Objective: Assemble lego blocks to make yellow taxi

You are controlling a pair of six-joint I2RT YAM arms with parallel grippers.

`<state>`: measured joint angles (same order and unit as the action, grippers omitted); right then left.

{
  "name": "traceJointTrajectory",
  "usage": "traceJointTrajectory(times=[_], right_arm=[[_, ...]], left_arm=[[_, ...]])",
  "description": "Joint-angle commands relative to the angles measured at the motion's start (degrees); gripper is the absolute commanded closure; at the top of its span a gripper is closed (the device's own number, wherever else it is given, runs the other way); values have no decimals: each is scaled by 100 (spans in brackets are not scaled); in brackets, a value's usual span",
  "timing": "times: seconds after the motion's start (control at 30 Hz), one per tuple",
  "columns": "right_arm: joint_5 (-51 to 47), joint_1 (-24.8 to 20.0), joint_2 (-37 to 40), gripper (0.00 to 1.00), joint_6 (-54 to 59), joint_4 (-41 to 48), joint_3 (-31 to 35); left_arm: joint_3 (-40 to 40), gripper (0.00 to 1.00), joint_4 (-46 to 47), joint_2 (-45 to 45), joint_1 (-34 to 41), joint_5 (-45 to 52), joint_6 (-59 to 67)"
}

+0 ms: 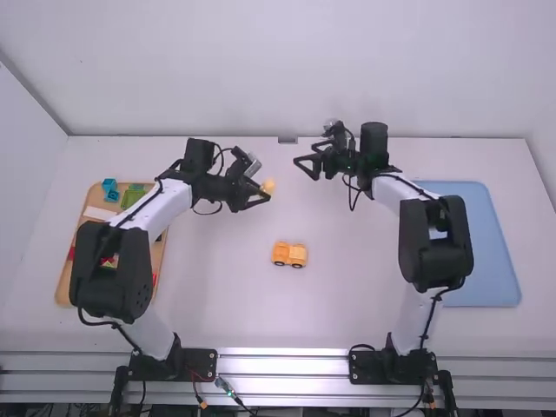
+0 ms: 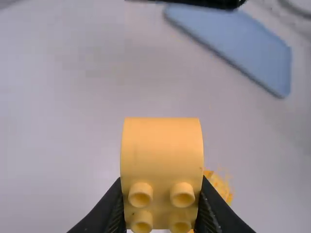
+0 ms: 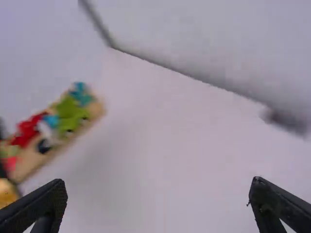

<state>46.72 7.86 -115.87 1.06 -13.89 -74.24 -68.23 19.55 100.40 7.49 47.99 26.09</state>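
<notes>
White table (image 1: 226, 304), yellow block (image 2: 162, 150) in left tool (image 1: 264, 189), wrist view baring studs (image 2: 182, 194), right tool (image 1: 305, 155) wide

In the right wrist view, I observe my right end effector (image 1: 304, 168) with its fingers spread apart. Beyond, a wooden tray (image 3: 29, 165) on the white table (image 3: 170, 136) carries blurred red, green and blue blocks (image 3: 70, 116). A yellow block (image 3: 7, 193) is partly visible.

A wall (image 1: 261, 69) (pale grey) backs the white table (image 1: 347, 304).

Yellow block (image 2: 161, 150): smooth matt plastic; tray (image 1: 63, 291): wood.
</notes>
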Motion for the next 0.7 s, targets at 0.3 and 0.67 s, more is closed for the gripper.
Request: traceJointTrajectory(times=[0.3, 0.67], right_arm=[[-4129, 273, 765, 1, 501, 1069, -101], [-4168, 269, 765, 1, 479, 1180, -101]], left_arm=[[31, 98, 1545, -50, 1078, -4876, -3849], [557, 98, 1963, -48, 1305, -4892, -7053]])
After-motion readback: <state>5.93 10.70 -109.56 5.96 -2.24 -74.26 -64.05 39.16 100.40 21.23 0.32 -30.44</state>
